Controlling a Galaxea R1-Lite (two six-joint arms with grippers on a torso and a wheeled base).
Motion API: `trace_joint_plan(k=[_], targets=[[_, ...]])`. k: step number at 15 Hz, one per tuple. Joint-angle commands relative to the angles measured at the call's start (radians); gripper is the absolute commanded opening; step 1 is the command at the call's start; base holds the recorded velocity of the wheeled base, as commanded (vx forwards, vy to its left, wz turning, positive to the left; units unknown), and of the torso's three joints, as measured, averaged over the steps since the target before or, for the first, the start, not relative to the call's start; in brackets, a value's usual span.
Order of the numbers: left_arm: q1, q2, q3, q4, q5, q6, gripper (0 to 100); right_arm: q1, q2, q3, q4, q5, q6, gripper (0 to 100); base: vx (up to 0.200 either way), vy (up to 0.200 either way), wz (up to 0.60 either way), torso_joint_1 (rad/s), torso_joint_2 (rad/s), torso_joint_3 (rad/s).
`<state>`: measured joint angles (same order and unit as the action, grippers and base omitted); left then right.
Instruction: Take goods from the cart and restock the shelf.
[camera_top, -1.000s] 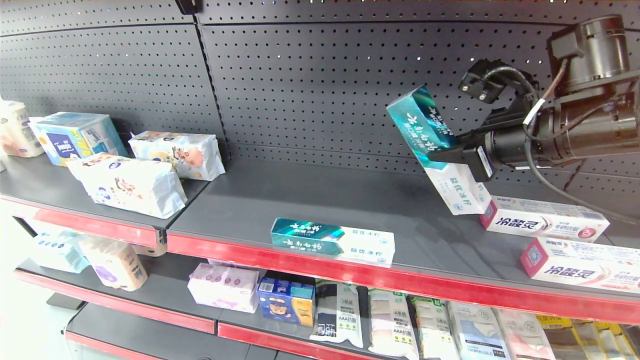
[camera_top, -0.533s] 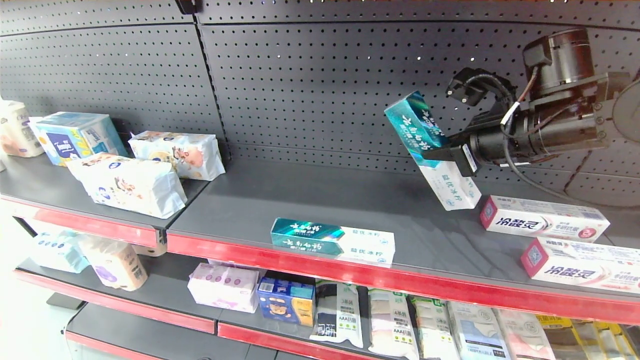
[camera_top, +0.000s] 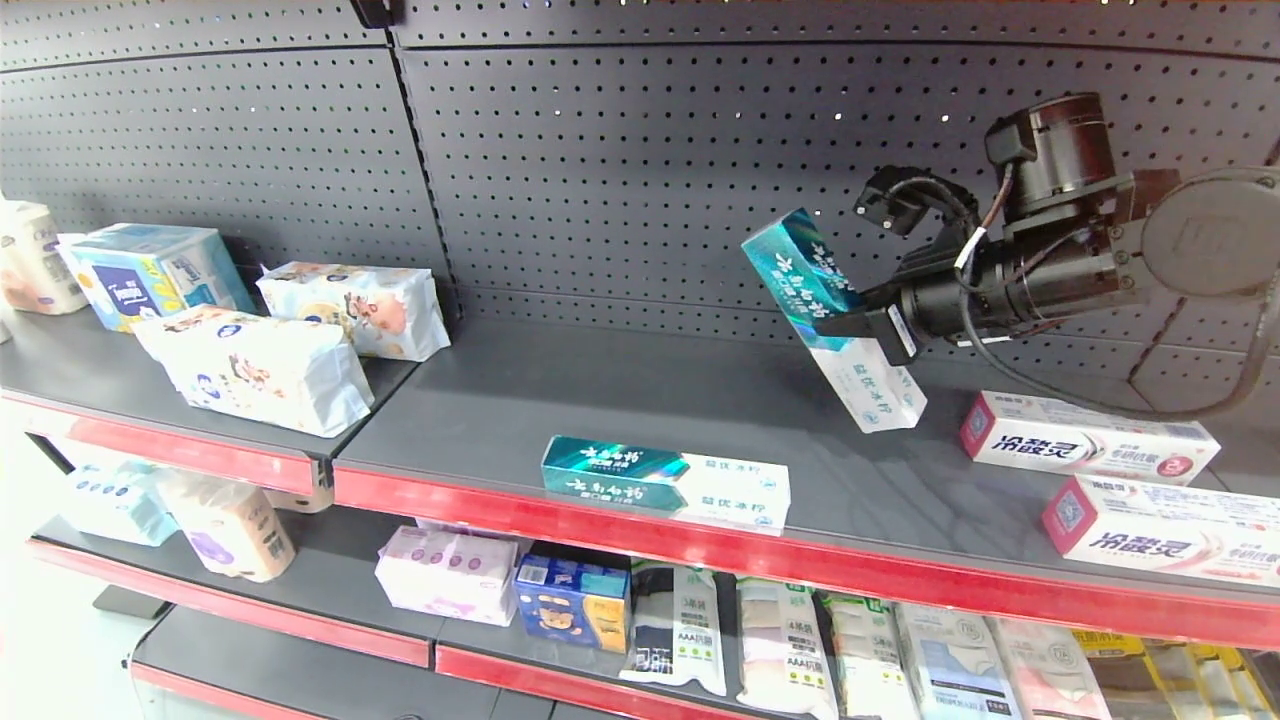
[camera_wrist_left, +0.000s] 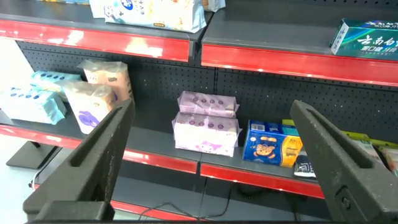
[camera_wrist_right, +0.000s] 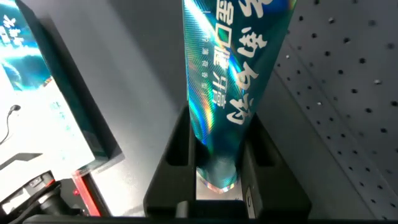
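My right gripper (camera_top: 862, 322) is shut on a teal and white toothpaste box (camera_top: 828, 317), holding it tilted above the right part of the upper shelf (camera_top: 640, 400), teal end up, white end just over the shelf board. In the right wrist view the same box (camera_wrist_right: 233, 81) runs out from between the fingers (camera_wrist_right: 177, 155) toward the perforated back panel. A matching toothpaste box (camera_top: 665, 483) lies flat at the shelf's front edge. My left gripper (camera_wrist_left: 211, 155) hangs open in front of the lower shelves with nothing between its fingers.
Two red and white toothpaste boxes (camera_top: 1090, 438) (camera_top: 1165, 525) lie at the right of the upper shelf. Tissue packs (camera_top: 265, 368) fill its left section. Lower shelves hold tissue packs (camera_wrist_left: 207, 127), a blue box (camera_wrist_left: 270, 143) and packaged goods (camera_top: 780, 645). The shelf's middle is bare.
My right arm has carried the teal toothpaste box leftward and lower, toward the middle of the shelf. Nothing else has moved.
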<state>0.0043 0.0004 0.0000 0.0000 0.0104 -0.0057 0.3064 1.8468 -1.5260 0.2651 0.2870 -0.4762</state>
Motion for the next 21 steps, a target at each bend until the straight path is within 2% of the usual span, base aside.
trace_joint_plan(k=[1,7,16,17,21], targets=[[0.0,0.0,0.0,0.0,0.0,0.0,100,-0.001,0.023,-0.002,0.0,0.0,0.007,0,0.0,0.0,0.0,0.0,0.0,0.0],[0.0,0.0,0.0,0.0,0.0,0.0,100,0.019,0.043,-0.022,0.002,0.027,0.025,0,0.0,0.0,0.0,0.0,0.0,0.0],[0.0,0.0,0.0,0.0,0.0,0.0,100,-0.023,0.052,-0.006,0.003,0.129,0.025,0,0.0,0.0,0.0,0.0,0.0,0.0],[0.0,0.0,0.0,0.0,0.0,0.0,100,-0.027,0.066,-0.013,0.002,0.164,0.037,0,0.0,0.0,0.0,0.0,0.0,0.0],[0.0,0.0,0.0,0.0,0.0,0.0,100,-0.018,0.097,-0.08,0.0,0.189,0.099,0,0.0,0.0,0.0,0.0,0.0,0.0]])
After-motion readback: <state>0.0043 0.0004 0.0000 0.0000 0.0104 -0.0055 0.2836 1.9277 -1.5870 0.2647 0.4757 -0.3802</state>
